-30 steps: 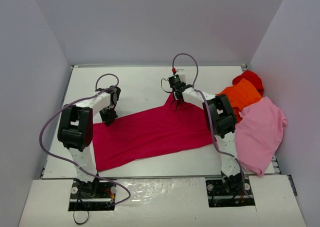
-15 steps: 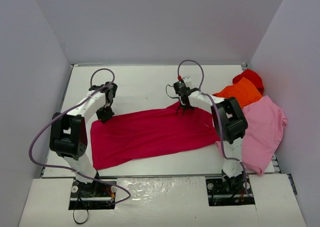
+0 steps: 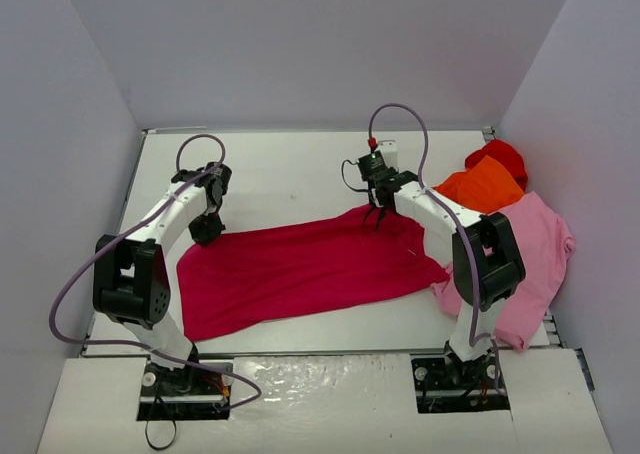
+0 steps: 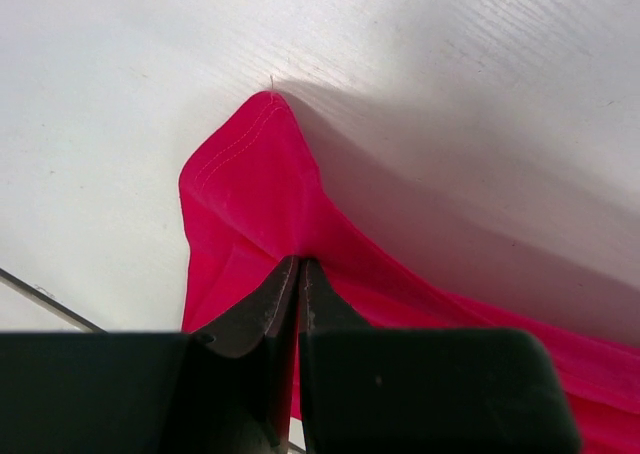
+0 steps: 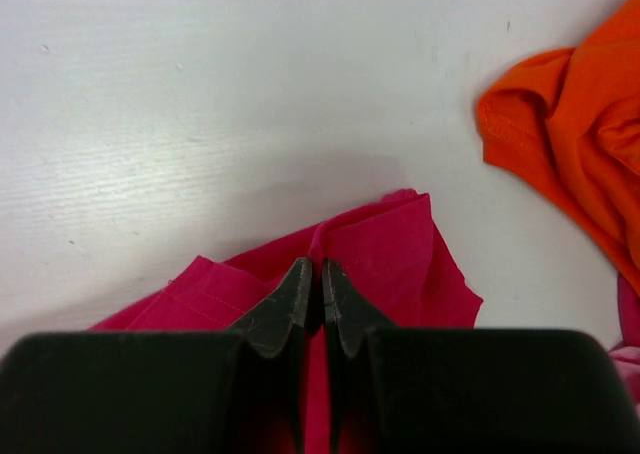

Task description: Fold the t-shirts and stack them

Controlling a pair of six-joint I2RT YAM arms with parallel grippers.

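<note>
A crimson t-shirt [image 3: 300, 266] lies stretched across the middle of the table. My left gripper [image 3: 208, 228] is shut on its far left corner [image 4: 250, 174], cloth pinched between the jaws. My right gripper [image 3: 377, 214] is shut on the shirt's far right edge [image 5: 390, 244], which bunches into a fold at the fingertips. At the right side lie an orange t-shirt [image 3: 482, 186], a bright red t-shirt [image 3: 502, 157] behind it, and a light pink t-shirt [image 3: 520, 264] in front.
White walls close in the table at the back and both sides. The orange t-shirt [image 5: 580, 124] lies close to the right of my right gripper. The table's left edge [image 4: 40, 299] shows just beside the left gripper.
Both grippers have moved apart with the crimson t-shirt, the right one to the right and the left one slightly left, drawing the cloth's far edge wider and flatter.
</note>
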